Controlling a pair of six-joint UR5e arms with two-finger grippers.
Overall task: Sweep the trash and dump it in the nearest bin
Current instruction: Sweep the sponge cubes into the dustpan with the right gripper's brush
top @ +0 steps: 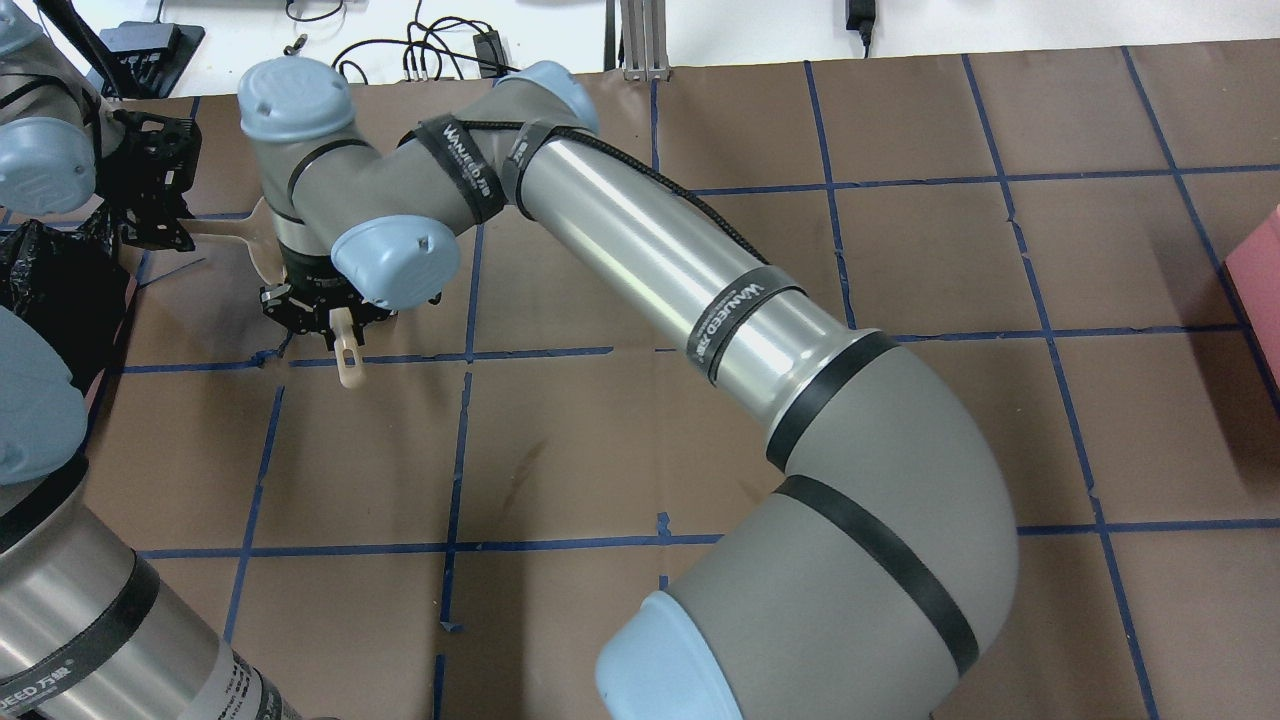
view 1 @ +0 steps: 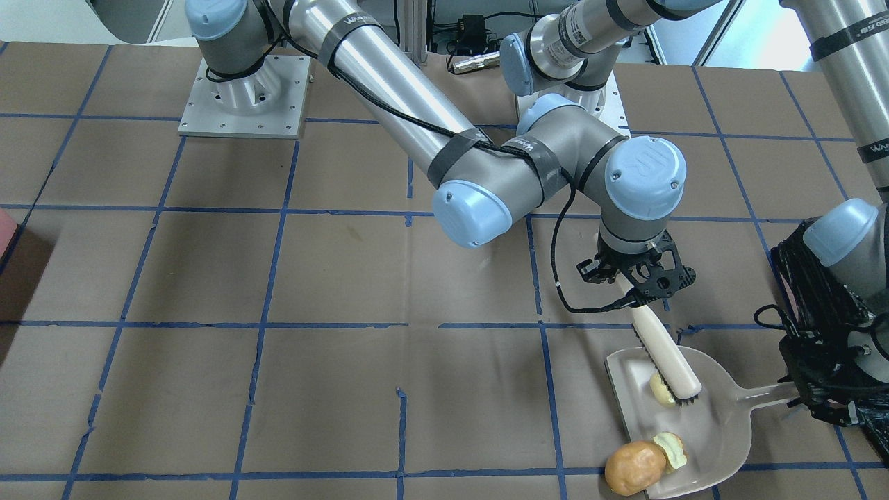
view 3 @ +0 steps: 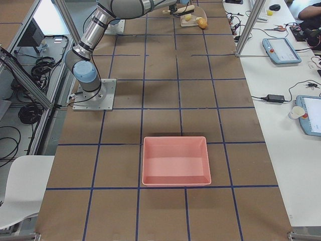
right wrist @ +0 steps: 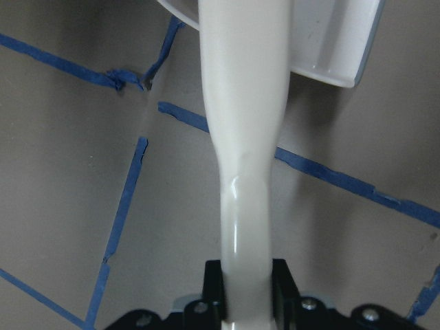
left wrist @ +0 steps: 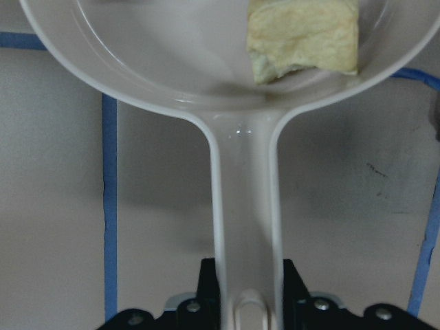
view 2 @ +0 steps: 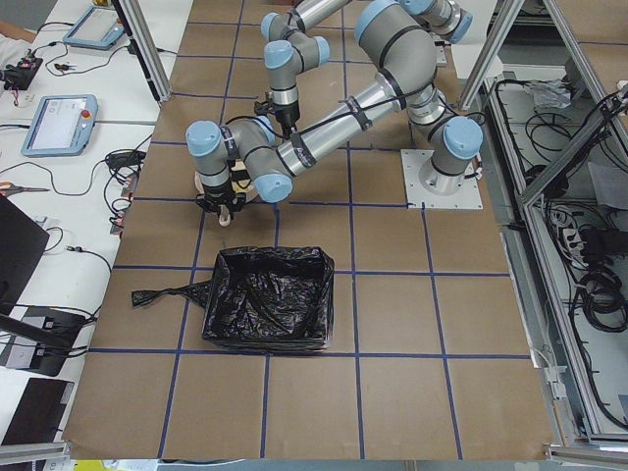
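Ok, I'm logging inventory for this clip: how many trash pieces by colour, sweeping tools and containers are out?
orange-brown lump: 1
pale yellow chunks: 2
brush: 1
dustpan: 1
black-lined bin: 1
pink tub: 1
Total: 7

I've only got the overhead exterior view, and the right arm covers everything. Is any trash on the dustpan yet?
Observer: Yes. In the front-facing view one pale chunk lies on the dustpan, right by the bristles of the brush.
Operator: And the other two?
Observer: The second pale chunk is on the pan near its open edge. The orange-brown lump sits beside it and seems to straddle the lip.
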